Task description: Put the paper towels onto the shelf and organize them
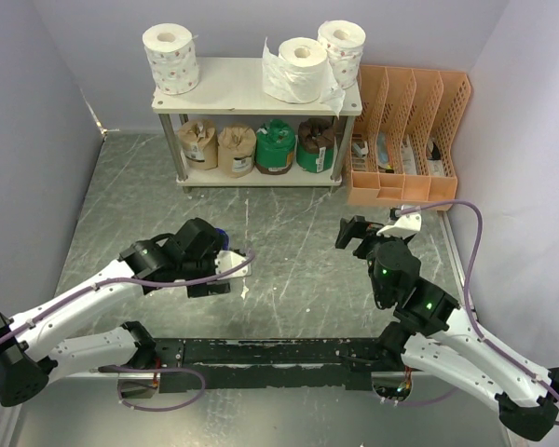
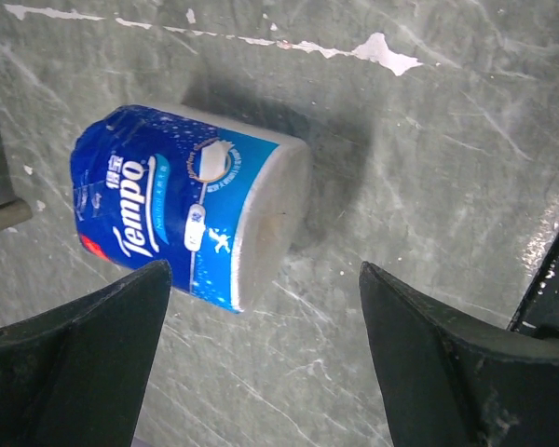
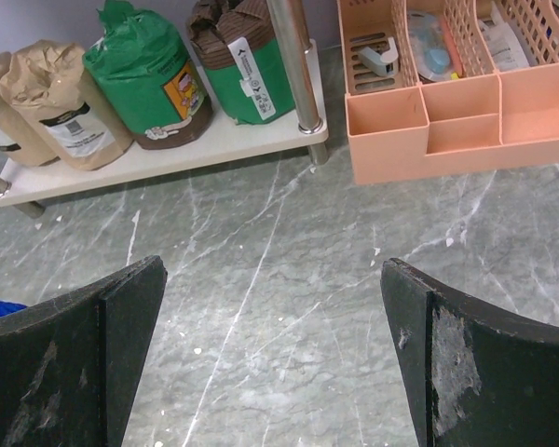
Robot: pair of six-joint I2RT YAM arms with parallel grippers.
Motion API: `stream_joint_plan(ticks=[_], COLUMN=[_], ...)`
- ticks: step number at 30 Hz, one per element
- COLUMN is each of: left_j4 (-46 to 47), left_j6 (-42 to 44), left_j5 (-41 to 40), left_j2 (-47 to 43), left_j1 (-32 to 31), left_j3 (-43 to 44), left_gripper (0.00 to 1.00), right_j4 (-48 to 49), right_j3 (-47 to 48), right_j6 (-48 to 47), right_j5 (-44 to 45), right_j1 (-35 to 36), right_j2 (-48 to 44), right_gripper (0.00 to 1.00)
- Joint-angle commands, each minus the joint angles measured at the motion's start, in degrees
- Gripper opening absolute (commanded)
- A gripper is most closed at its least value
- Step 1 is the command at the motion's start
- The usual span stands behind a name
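Observation:
The blue-wrapped roll [image 2: 191, 219] lies on its side on the grey table, just ahead of my open, empty left gripper [image 2: 265, 275]. In the top view only a blue sliver of this roll [image 1: 223, 237] shows beside the left gripper [image 1: 219, 253]. The shelf [image 1: 233, 84] stands at the back. Its top board holds a dotted roll [image 1: 170, 58], a loose plain white roll [image 1: 298, 70] and another dotted roll [image 1: 342, 51]. Its lower board [image 3: 168, 154] holds two tan rolls [image 3: 61, 102], a green roll [image 3: 144, 79] and a brown-topped roll [image 3: 238, 60]. My right gripper [image 3: 272, 270] is open, empty and above bare table [image 1: 354, 235].
An orange slotted file organizer [image 1: 410, 140] with small items stands right of the shelf, not quite touching it. It also shows in the right wrist view [image 3: 447, 102]. A black rail [image 1: 279, 352] runs along the near edge between the arm bases. Grey walls close in the left and right sides.

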Motion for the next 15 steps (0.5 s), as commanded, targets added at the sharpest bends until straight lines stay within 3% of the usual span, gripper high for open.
stream_joint_plan(ticks=[1, 8, 15], left_j4=[1.86, 10.05, 17.08], left_j6=[0.75, -2.15, -2.98], left_j5=[2.44, -4.92, -11.84], left_j2=[-0.27, 2.20, 5.31], left_j1=[-0.24, -0.26, -0.28], left_j3=[-1.39, -5.02, -7.74], left_gripper=[0.93, 0.89, 0.78], right_j4=[-1.06, -0.76, -0.84], right_j3=[1.54, 1.44, 1.35], right_j6=[0.69, 0.53, 0.65], right_j5=[0.65, 1.21, 1.13], right_j1=[0.14, 0.14, 0.11], right_j2=[-0.71, -1.24, -1.35], right_gripper=[1.00, 1.00, 1.00])
